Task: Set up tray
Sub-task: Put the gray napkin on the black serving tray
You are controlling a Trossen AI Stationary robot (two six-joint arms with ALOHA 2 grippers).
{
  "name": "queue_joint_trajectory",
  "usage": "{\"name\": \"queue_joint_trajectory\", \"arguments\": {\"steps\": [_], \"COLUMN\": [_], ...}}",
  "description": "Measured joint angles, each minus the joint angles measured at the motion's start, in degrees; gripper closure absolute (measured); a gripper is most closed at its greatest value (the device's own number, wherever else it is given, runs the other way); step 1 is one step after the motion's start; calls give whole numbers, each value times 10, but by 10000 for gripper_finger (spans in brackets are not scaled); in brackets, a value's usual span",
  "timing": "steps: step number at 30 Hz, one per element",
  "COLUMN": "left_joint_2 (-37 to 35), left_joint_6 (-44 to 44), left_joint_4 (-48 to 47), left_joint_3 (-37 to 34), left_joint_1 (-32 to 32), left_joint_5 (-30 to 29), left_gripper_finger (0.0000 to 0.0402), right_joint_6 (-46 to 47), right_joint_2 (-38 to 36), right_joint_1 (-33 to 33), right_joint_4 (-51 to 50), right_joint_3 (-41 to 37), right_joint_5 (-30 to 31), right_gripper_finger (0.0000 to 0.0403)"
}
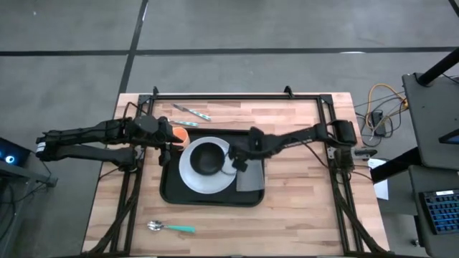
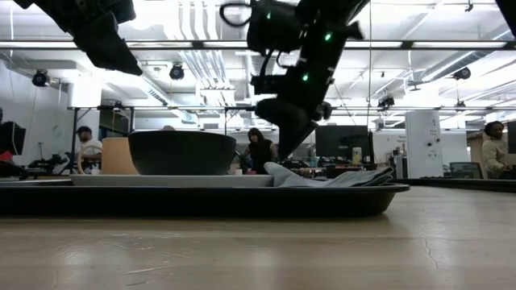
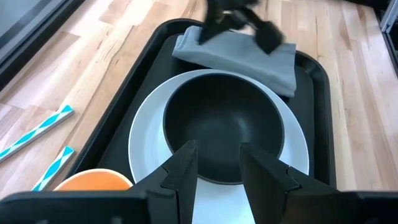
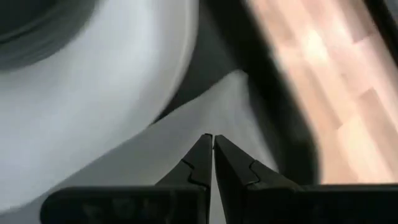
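The tray, a large flat black rectangular plastic tray with rounded corners and a low raised rim, lies near the middle of the light wooden slatted table, beneath both grippers. On it rests a round white plate, carrying a round black bowl; a folded grey cloth napkin lies on the tray just beside the plate, on the side toward the right arm.

Left gripper: its two dark fingers stand partly apart with nothing between them, above the plate's edge; the bowl lies just ahead of the fingertips, the napkin farther ahead. An orange round cup sits just beside these fingers, at the tray's corner. Two pieces of cutlery with blue-and-white striped handles lie on the bare wood off to one side of the fingers, outside the tray.

Right gripper: its fingers are pressed together, tips meeting, and hold nothing. The tips hang directly over the napkin, with the plate's white rim close beside them and the tray's dark rim on the other side. In the low view this gripper stands just above the napkin's folds, not visibly touching.

A metal spoon with a teal handle lies on the wood well apart from both grippers, beyond the tray's near edge.
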Motion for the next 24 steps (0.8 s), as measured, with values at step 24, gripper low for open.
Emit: {"name": "queue_joint_trajectory", "arguments": {"steps": [24], "left_joint_2": [0], "left_joint_6": [0], "left_joint_4": [0], "left_joint_3": [-1], "left_joint_1": [0], "left_joint_5": [0], "left_gripper_finger": [300], "right_joint_6": [-39], "right_joint_2": [34], "right_joint_1": [-50], "right_joint_4": [74], "right_joint_3": [-33], "right_joint_5": [-97], "right_gripper_finger": [395]}}
